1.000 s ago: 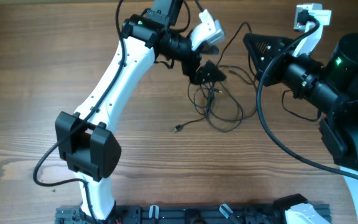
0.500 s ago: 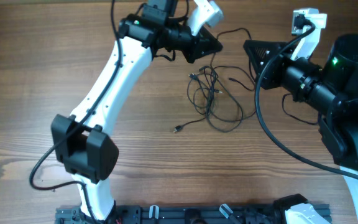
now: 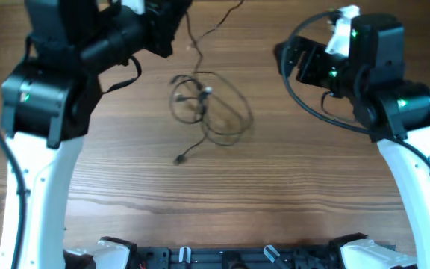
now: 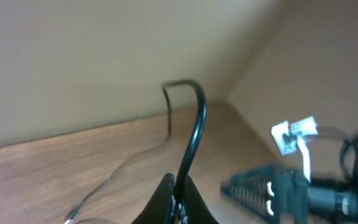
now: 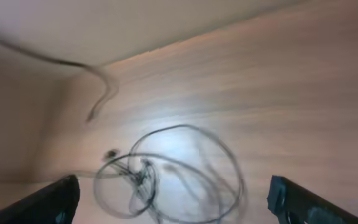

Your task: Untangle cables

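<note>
Left wrist only, hand (image 4: 178, 190) pinching cable (image 4: 195, 127)

Left gripper (image 4: 178, 190) pinched closed on cable (image 4: 194, 127); right gripper (image 5: 173, 196) spread wide; both arms reaching forward.

black cables (image 3: 202, 93), brown woodgrain table (image 3: 275, 190)

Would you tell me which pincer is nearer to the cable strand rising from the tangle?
Left. The left pincer is shut on the cable strand itself, just beyond the tangle; the right pincer hangs open, well off to the tangle's right.
</note>
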Tool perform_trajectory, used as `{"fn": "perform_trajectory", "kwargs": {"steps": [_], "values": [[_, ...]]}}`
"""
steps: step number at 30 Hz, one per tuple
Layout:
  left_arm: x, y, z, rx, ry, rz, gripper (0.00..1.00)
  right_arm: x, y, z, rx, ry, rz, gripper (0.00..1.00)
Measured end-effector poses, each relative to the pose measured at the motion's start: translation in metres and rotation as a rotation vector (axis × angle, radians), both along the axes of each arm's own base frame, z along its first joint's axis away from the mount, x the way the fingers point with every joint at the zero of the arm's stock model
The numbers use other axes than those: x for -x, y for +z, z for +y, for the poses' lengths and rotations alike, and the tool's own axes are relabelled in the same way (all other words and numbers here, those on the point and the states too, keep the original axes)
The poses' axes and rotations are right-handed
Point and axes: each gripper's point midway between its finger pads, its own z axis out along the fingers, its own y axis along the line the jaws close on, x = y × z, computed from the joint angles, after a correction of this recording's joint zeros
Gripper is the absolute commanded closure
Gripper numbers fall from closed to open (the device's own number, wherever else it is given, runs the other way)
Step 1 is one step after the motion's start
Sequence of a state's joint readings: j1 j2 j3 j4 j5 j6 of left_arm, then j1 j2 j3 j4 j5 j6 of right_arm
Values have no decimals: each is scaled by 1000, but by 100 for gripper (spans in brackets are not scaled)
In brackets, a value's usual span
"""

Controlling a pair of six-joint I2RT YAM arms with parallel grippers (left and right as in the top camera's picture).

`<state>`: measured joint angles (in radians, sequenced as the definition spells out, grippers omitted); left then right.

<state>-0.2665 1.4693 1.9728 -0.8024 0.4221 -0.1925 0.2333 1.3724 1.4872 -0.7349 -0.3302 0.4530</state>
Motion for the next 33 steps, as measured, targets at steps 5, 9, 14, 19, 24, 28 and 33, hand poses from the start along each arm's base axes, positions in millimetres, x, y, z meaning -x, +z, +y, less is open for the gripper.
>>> {"fn": "perform_trajectory", "kwargs": {"steps": [5,9,14,19,24,28,33], "values": [[-14,16,29,212,236,89,96,37,34,72,-43,612,-309,4],[-19,33,32,418,297,146,96,26,15,106,52,734,-415,4],[-22,59,31,612,297,157,96,24,0,158,81,838,-512,5],[-20,73,28,718,273,172,96,42,10,193,85,892,-603,10],[-12,79,24,743,233,186,96,39,5,195,106,880,-600,10],[4,93,28,754,216,153,96,8,8,187,189,728,-632,10],[14,101,31,760,211,131,96,-16,15,173,218,573,-625,17]]}}
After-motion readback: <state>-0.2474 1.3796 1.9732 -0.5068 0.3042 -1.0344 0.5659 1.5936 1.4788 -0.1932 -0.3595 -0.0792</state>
